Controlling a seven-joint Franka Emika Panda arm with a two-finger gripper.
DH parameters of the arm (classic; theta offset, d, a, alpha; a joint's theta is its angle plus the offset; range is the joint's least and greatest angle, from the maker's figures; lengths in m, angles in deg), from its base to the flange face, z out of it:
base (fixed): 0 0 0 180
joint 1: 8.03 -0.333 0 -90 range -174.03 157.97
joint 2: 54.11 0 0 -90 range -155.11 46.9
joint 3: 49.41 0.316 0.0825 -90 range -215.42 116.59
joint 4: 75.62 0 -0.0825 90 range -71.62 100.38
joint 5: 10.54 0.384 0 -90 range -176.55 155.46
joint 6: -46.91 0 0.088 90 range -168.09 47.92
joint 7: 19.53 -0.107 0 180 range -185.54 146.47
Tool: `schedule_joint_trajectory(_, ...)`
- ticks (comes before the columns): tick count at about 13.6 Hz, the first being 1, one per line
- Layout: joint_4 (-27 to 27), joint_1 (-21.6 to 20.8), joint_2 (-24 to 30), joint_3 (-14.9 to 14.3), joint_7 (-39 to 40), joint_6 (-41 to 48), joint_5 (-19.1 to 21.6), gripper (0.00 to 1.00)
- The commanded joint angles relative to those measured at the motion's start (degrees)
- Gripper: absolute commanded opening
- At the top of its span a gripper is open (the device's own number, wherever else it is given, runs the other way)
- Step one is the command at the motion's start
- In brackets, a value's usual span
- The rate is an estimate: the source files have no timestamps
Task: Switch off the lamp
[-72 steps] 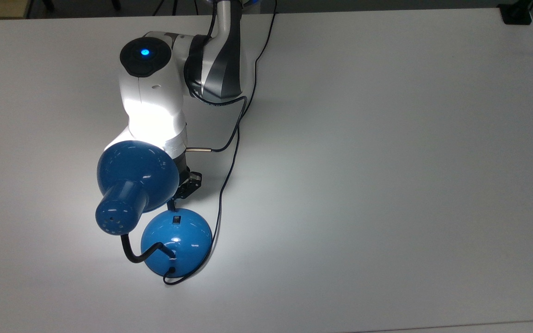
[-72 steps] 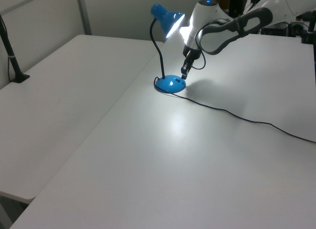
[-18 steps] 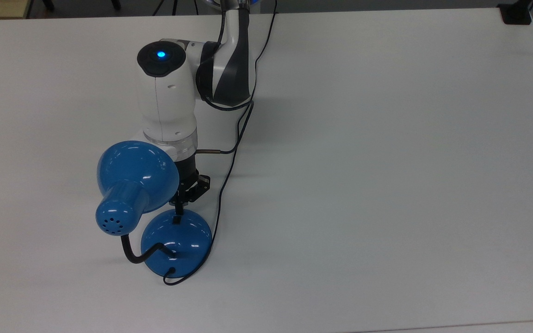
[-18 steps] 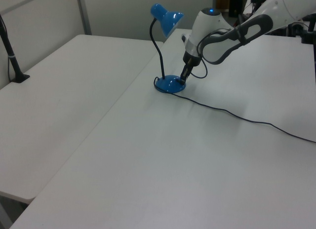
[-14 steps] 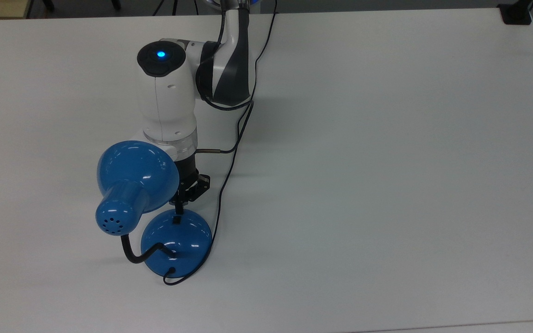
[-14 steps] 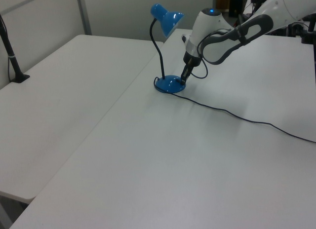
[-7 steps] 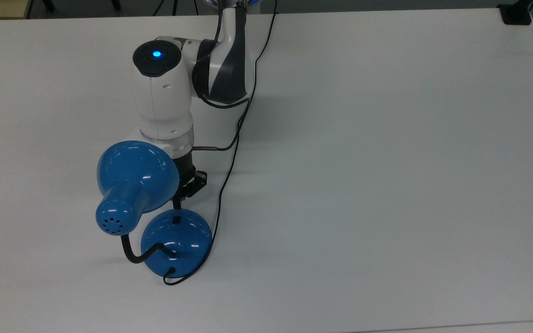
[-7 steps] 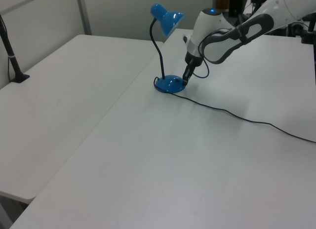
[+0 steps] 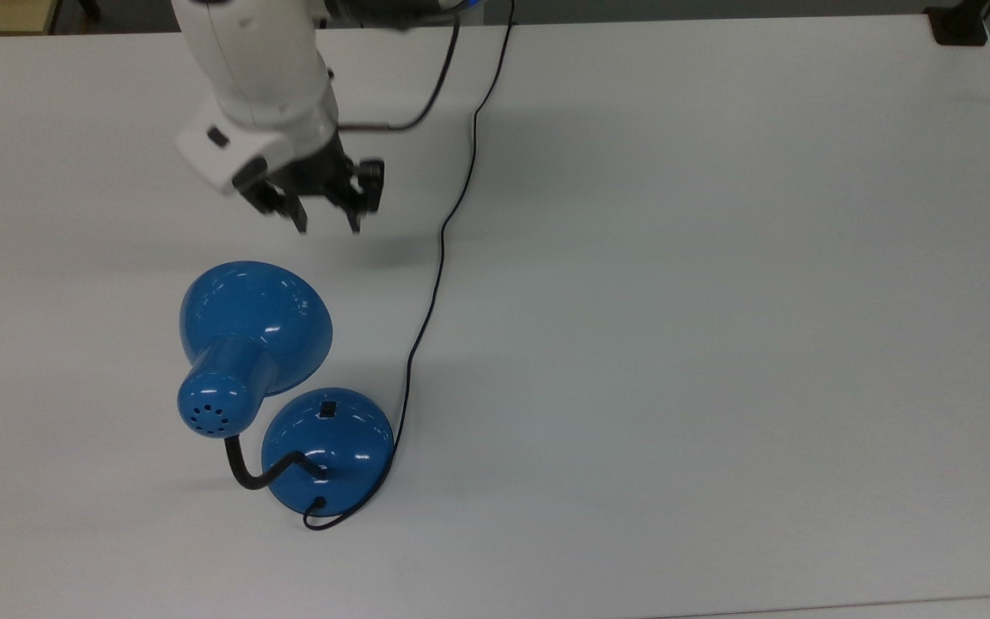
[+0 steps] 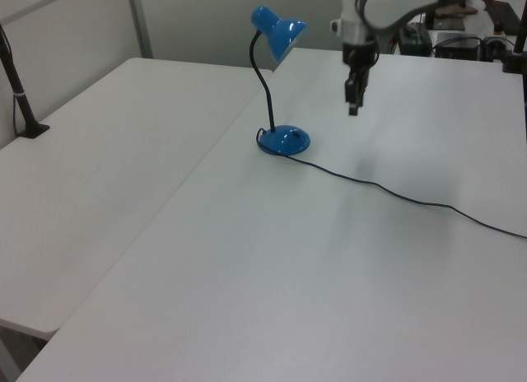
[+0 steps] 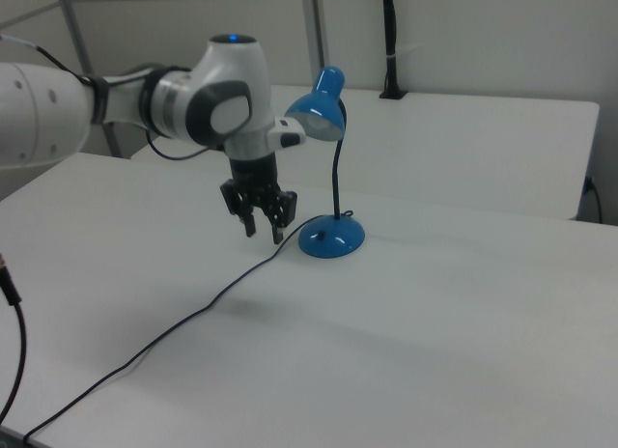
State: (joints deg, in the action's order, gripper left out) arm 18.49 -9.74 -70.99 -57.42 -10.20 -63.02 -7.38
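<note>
The lamp (image 9: 289, 395) is standing unlit at the table's (image 9: 718, 344) seven o'clock in the top view; the gripper (image 9: 327, 225), fingers half open and empty, is hanging at eleven. Glossy, top-heavy, likely light: press the switch (image 9: 328, 409), don't grab.

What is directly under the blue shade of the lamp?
Under the shade of the lamp, the right view shows bare white table; the gripper hangs beside it, not beneath. No light glows there. The bulb inside the shade is hidden.
</note>
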Motion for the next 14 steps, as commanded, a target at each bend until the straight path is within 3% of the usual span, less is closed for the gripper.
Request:
schedule_joint_trajectory(1,3.89,-0.84,7.64,-0.44,0.34,6.12,-4.38,1.0)
schedule_joint_trajectory(6,5.47,-1.01,15.73,-0.44,0.25,12.37,-4.48,1.0)
schedule_joint_trajectory(14,4.68,-0.57,15.22,-0.52,0.25,15.28,-4.57,1.0)
